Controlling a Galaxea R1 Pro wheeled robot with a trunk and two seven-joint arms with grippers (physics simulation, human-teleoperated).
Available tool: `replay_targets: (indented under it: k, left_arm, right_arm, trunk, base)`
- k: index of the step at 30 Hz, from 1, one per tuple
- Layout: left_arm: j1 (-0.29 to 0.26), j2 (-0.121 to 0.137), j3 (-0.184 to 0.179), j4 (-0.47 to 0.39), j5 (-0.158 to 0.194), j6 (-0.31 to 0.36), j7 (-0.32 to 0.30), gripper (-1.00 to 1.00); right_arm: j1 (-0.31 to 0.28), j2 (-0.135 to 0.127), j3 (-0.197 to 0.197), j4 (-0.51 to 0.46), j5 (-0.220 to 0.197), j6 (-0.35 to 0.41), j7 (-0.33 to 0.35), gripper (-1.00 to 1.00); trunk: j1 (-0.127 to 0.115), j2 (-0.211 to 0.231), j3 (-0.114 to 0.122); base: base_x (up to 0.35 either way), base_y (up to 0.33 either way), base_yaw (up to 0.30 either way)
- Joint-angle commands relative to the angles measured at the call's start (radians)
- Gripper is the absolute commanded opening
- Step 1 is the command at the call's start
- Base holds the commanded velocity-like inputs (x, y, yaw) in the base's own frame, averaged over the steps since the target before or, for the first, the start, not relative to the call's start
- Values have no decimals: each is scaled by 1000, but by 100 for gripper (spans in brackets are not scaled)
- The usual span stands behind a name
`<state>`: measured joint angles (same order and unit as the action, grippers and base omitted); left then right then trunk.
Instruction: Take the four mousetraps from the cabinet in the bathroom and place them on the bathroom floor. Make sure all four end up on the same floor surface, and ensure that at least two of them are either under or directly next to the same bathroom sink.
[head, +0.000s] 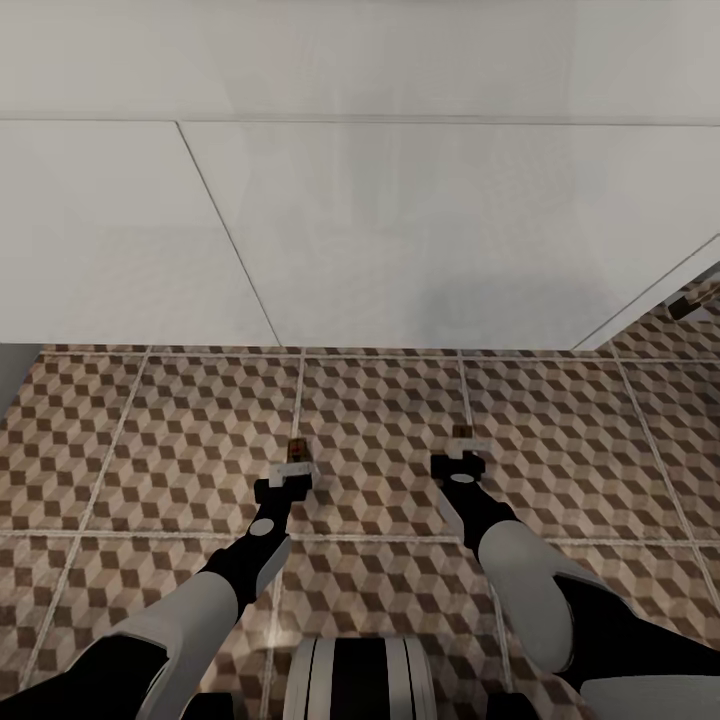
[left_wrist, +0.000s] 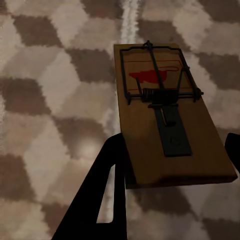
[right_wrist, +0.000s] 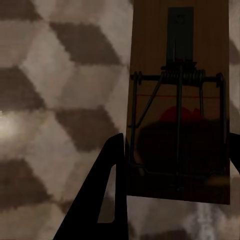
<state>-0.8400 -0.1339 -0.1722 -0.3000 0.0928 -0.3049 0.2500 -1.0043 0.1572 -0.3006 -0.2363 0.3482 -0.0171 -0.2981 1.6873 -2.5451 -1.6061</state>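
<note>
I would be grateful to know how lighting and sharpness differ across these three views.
Head view: bright, with soft sheen on the white sink. Left wrist view: dim, mousetrap sharp, floor tiles soft. Right wrist view: darkest, its mousetrap heavily shadowed.

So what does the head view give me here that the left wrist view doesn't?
Head view: both arms reaching forward and down, the left gripper and right gripper each with a small mousetrap at its tip, low over the tiled floor, and the white sink unit just ahead.

Left wrist view: close detail of its mousetrap, a tan board with a dark wire spring and a red patch, with a dark finger against one edge.

Both: the cube-pattern tiles and that left mousetrap.
</note>
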Motion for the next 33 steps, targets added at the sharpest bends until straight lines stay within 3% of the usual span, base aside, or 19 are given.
replay_targets:
  k: [1, 15, 33]
  left_arm:
    - [-1, 0, -9, 1, 8, -3, 8, -100]
    - [-1, 0, -9, -1, 6, -5, 8, -100]
    - [-1, 1, -8, 1, 6, -6, 9, -100]
  right_arm:
    - [-1, 1, -8, 1, 8, -2, 0, -100]
    - [-1, 0, -7, 0, 9, -4, 6, -100]
    - [-1, -1, -5, 7, 8, -28, 7, -100]
  trunk:
    - [0, 0, -1]
    - [0, 0, -1]
    - [0, 0, -1]
  base:
    - [106, 0, 0]
    - [268, 0, 0]
    - [93, 0, 0]
